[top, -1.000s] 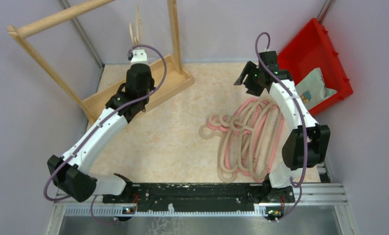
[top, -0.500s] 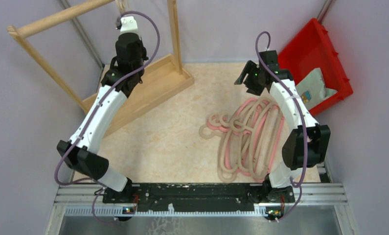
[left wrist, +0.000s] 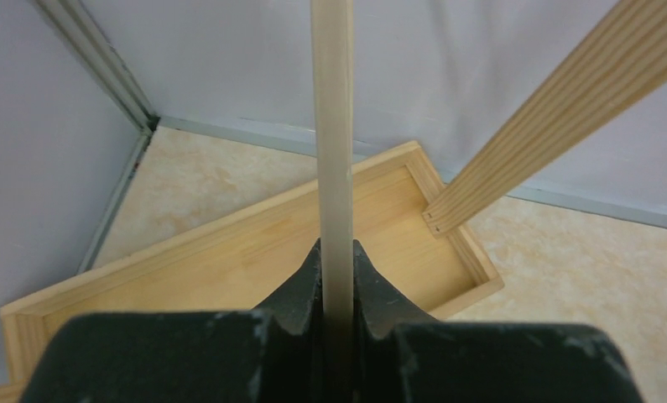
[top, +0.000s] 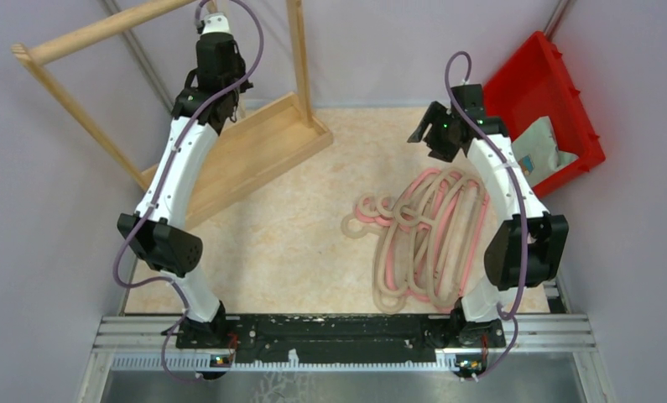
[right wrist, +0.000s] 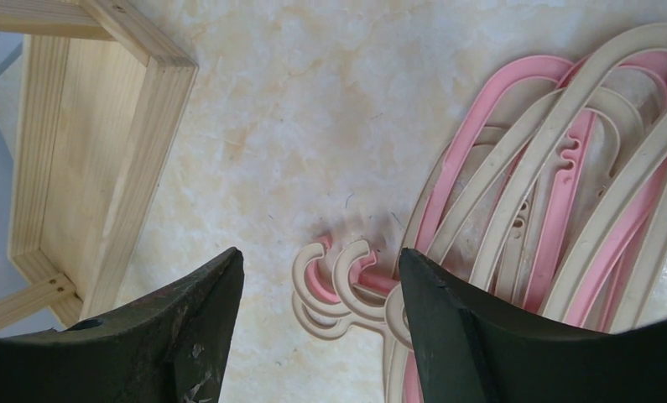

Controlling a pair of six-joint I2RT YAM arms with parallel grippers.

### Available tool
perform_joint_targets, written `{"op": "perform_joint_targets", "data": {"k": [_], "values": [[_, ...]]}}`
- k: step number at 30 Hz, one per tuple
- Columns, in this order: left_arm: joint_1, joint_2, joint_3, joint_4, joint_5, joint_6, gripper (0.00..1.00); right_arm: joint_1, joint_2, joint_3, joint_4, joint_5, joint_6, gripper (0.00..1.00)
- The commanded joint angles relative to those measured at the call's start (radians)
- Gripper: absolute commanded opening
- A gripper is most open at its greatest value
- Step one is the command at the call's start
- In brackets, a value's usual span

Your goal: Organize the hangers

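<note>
Left wrist view: the left gripper (left wrist: 336,252) is clamped tight on 1 beige hanger (left wrist: 331,126), its 2 fingers pinching a narrow bar of it that runs straight up out of frame. The hanger's hook is not visible in any view. Just beyond the held bar lie the rack's shallow wooden base tray (left wrist: 229,252) and 1 slanting upright (left wrist: 556,117). From above, this arm reaches high at the back-left, close to the rack's top pole (top: 103,29).

The right gripper (right wrist: 320,256) stands wide apart with nothing between its fingers. It hovers over the table (top: 288,227) above the hook ends of the remaining hangers (right wrist: 548,168) – a tangled beige and pink heap lying flat at the right, well apart from the rack. A red bin (top: 556,84) sits at the back-right corner.

The step in hand looks like hooking the held hanger over the top pole. Risks from here:
- The pinch is on 1 slim bar, so the hanger may swivel in the grip and its hook miss the pole.
- The upright is near – a sideways move could knock the bar against it.
- Letting go before the hook has seated would drop the hanger into the base tray.
- The heap is interlocked, so lifting 1 may drag its neighbours.
</note>
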Motion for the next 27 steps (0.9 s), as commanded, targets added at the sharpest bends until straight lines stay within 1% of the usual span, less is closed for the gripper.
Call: {"op": "perform_joint_targets", "data": {"k": [1,4,5,6,7,8,10,11,12,13,16,19,23,27], "values": [[-0.004,0.040,0.025,-0.085,0.098,-0.048,0.00,-0.016,-0.019,0.012,0.005,-0.005,-0.019,0.68],[-0.004,0.031,-0.020,-0.093,0.138,-0.056,0.00,-0.018,-0.018,0.001,-0.005,0.003,-0.028,0.71],[-0.004,0.020,-0.043,-0.088,0.147,-0.052,0.02,-0.018,-0.020,-0.004,-0.008,0.007,-0.029,0.72],[-0.004,0.005,-0.067,-0.075,0.158,-0.044,0.09,-0.018,-0.022,-0.011,-0.009,0.013,-0.032,0.73],[-0.004,-0.011,-0.093,-0.057,0.173,-0.031,0.19,-0.018,-0.026,-0.019,-0.010,0.018,-0.035,0.76],[-0.004,-0.030,-0.116,-0.038,0.186,-0.018,0.24,-0.018,-0.031,-0.028,-0.011,0.025,-0.039,0.78],[-0.004,-0.066,-0.158,0.001,0.202,0.001,0.29,-0.018,-0.040,-0.047,-0.013,0.039,-0.049,0.81],[-0.003,-0.081,-0.165,0.010,0.212,0.007,0.37,-0.018,-0.047,-0.058,-0.013,0.046,-0.056,0.83],[-0.004,-0.092,-0.170,0.012,0.225,0.012,0.41,-0.018,-0.051,-0.068,-0.013,0.052,-0.063,0.85],[-0.004,-0.105,-0.171,0.012,0.233,0.015,0.43,-0.018,-0.057,-0.079,-0.015,0.059,-0.068,0.86],[-0.002,-0.146,-0.199,0.029,0.276,0.024,0.53,-0.018,-0.073,-0.121,-0.015,0.074,-0.083,0.88],[-0.002,-0.207,-0.264,0.067,0.319,0.023,0.57,-0.018,-0.082,-0.171,-0.026,0.083,-0.094,0.89],[-0.002,-0.307,-0.380,0.103,0.361,0.013,0.70,-0.018,-0.092,-0.236,-0.041,0.121,-0.112,0.89],[-0.002,-0.418,-0.523,0.144,0.412,0.005,0.73,-0.018,-0.090,-0.315,-0.029,0.192,-0.117,0.87]]}}
